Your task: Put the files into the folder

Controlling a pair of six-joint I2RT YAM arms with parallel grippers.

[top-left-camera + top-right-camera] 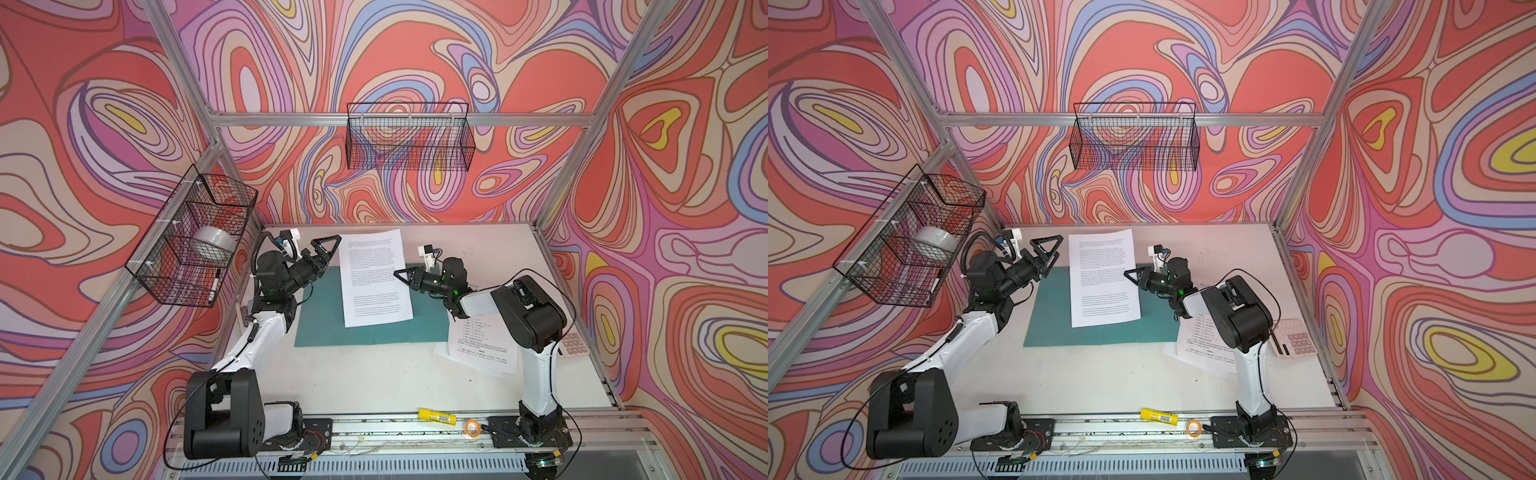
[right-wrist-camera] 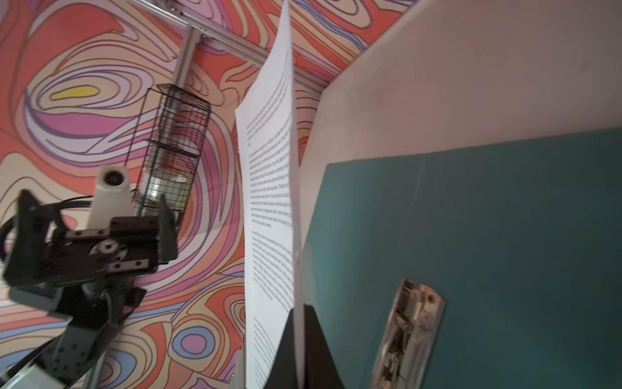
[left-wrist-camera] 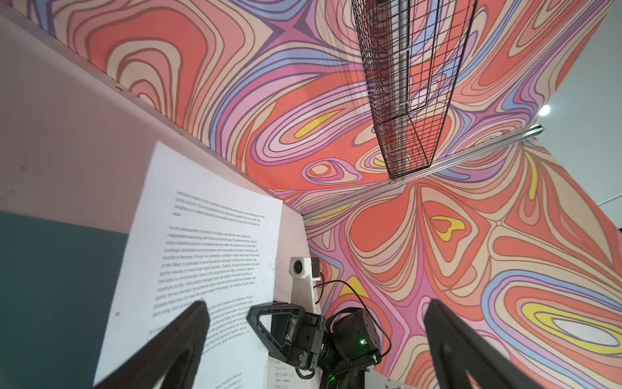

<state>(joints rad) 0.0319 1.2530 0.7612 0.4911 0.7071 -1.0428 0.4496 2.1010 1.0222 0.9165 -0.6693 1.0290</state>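
With the right jaws pinching one edge of the sheet [image 1: 374, 278] over the open folder [image 1: 322, 328] and the left jaws spread clear, the one-sided hold may let it sag and land askew.

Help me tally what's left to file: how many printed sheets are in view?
3: one held sheet in the right claw, above the folder; two overlapping in a pile on the table beneath the right arm. More may be hidden under them.

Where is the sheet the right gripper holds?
In both top views the printed sheet is held mid-table over the open folder, with the right gripper pinching its right edge.
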